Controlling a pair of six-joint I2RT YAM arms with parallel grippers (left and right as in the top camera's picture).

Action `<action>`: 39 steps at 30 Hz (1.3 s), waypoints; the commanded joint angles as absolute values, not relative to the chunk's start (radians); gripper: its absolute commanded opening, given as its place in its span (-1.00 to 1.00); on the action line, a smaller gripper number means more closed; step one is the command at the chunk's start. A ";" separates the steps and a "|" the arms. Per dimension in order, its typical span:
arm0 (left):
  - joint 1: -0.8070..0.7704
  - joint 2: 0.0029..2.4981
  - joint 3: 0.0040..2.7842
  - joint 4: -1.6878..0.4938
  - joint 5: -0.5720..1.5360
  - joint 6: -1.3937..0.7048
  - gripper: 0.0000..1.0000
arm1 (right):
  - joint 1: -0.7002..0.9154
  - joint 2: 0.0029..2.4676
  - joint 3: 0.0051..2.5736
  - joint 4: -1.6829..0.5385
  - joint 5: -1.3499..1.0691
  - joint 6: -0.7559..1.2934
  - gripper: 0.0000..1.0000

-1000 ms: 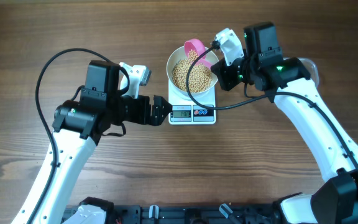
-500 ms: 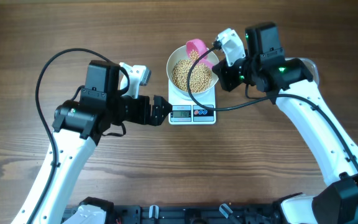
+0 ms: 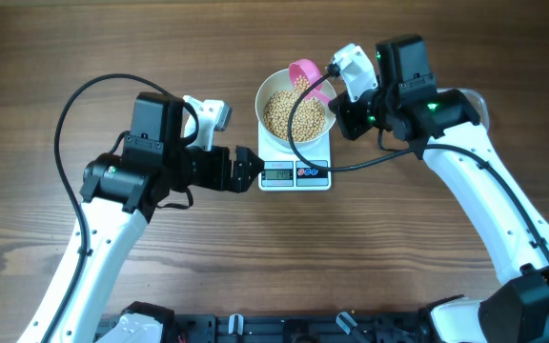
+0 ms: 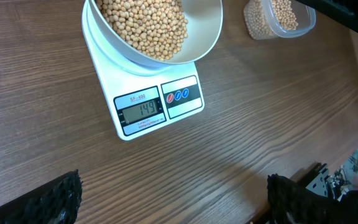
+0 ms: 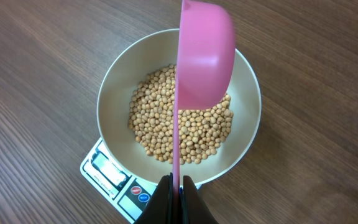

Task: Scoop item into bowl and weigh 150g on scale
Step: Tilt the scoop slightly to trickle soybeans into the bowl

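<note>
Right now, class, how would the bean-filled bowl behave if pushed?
The bowl probably feels light, though many beans lie inside. It spans the small scale, so a push may slide or tip it. Loose beans would likely spill.

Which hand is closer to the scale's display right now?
Left. The left hand sits open just left of the scale, level with its display. The right hand is by the bowl's far right rim, shut on the pink scoop's handle, scoop over the bowl.
</note>
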State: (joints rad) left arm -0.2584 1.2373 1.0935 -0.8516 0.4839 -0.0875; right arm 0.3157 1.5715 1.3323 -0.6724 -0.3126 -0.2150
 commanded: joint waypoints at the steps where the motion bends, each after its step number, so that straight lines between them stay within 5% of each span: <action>1: -0.251 1.237 1.114 -0.849 0.481 -0.086 1.00 | 0.317 1.551 1.348 -0.672 -0.303 -0.236 -0.91; 39: -0.251 1.237 1.114 -0.849 0.481 -0.086 1.00 | 0.317 1.552 1.348 -0.694 -0.326 -0.313 -0.92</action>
State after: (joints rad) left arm -0.2584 1.2373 1.0935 -0.8516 0.4839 -0.0875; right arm 0.3157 1.5715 1.3323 -0.6994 -0.3138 -0.2802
